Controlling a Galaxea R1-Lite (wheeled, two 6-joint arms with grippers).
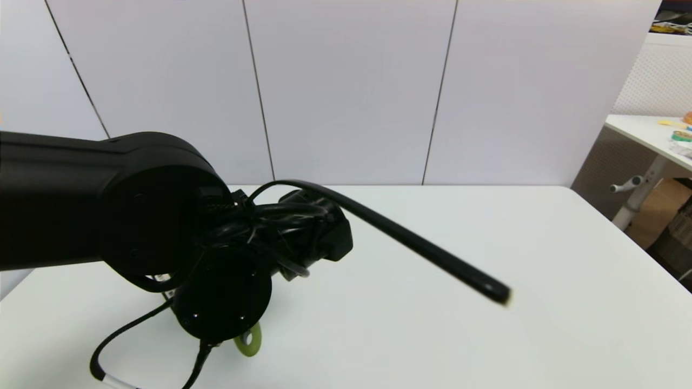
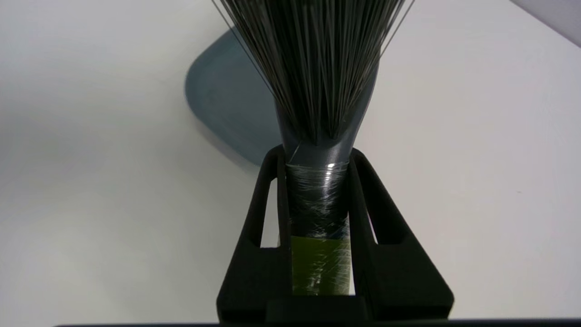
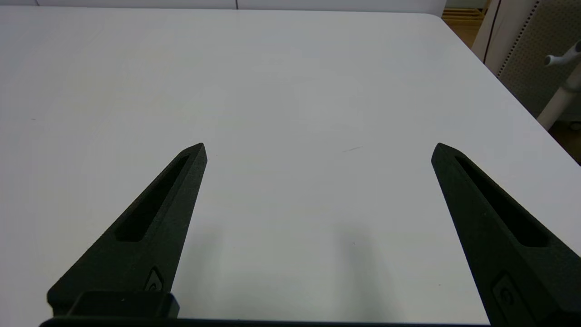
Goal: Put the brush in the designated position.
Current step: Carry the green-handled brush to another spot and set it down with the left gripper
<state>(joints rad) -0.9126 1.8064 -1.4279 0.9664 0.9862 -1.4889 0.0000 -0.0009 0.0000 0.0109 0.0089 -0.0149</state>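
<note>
The left claw [image 2: 317, 159] is clamped on the brush [image 2: 320, 204], its two black fingers [image 2: 268, 209] pressed against either side of the silvery neck band and the top of the lime-green handle. The dark grey bristles fan out beyond the fingertips, and behind them lies a grey-blue rounded plate [image 2: 222, 104] on the white worktop [image 2: 91, 159]. The bristle head reaches over the plate's edge, though whether it touches the plate cannot be made out from the wrist view.

In the head view the left arm [image 1: 135, 205] and its cables cover most of the brush; only the handle's end [image 1: 248, 340], with its hole, shows below the wrist, close above the worktop near the arm's lower joint. The plate is hidden behind the arm there.

The right claw [image 3: 317, 150] hangs over a bare stretch of the worktop, well apart from the brush, with its fingers [image 3: 154, 222] spread wide and nothing between them. It does not show in the head view.
</note>
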